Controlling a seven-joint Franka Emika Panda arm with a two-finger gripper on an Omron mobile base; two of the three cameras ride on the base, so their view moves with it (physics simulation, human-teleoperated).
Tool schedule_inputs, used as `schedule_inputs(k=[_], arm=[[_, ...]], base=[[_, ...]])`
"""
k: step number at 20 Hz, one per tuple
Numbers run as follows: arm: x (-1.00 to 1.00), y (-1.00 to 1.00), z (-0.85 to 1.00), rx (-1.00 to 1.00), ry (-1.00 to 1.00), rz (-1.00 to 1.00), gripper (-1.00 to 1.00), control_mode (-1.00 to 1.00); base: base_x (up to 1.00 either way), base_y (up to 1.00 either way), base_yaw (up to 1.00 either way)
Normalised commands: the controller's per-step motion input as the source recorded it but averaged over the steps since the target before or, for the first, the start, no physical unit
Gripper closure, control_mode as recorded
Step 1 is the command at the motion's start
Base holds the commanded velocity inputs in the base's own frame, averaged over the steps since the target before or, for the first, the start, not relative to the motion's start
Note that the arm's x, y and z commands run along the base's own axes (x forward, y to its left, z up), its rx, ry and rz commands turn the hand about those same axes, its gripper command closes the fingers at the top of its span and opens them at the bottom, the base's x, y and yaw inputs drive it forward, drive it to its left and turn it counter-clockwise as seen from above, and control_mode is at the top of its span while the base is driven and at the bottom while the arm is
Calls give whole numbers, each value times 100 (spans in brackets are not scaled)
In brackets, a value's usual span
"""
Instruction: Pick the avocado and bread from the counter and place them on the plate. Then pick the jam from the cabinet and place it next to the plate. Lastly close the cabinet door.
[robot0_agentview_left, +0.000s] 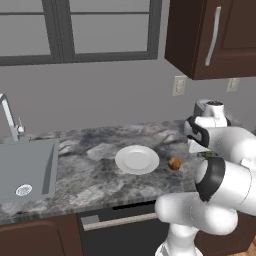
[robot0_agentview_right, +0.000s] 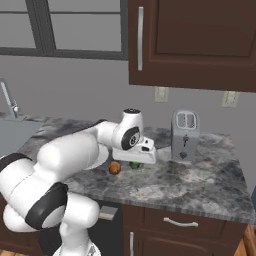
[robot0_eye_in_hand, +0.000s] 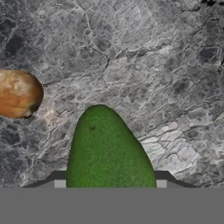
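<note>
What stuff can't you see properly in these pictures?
- The avocado: in the hand view its lower end is cut off at the bottom; in the left base view the arm covers most of it.
- The gripper: whether it grips the avocado can't be told.
- The bread: cut by the hand view's left edge.
- The cabinet: its inside is hidden behind its doors.

No legible text or labels.

A home kitchen: marbled tabletop (robot0_agentview_left: 100, 170), sink (robot0_agentview_left: 27, 170) with faucet (robot0_agentview_left: 10, 120), toaster (robot0_agentview_right: 184, 135), dark wall cabinet (robot0_agentview_right: 195, 42).
</note>
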Motion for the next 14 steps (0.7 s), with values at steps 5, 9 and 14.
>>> schedule_inputs(k=[5, 9, 14], arm=[[2, 96, 40, 0, 3, -4, 100, -100], [3, 91, 23, 0, 2, -5, 100, -100], [3, 87, 4, 0, 2, -4, 100, -100]], base=[[0, 0, 0], [0, 0, 0], [0, 0, 0]])
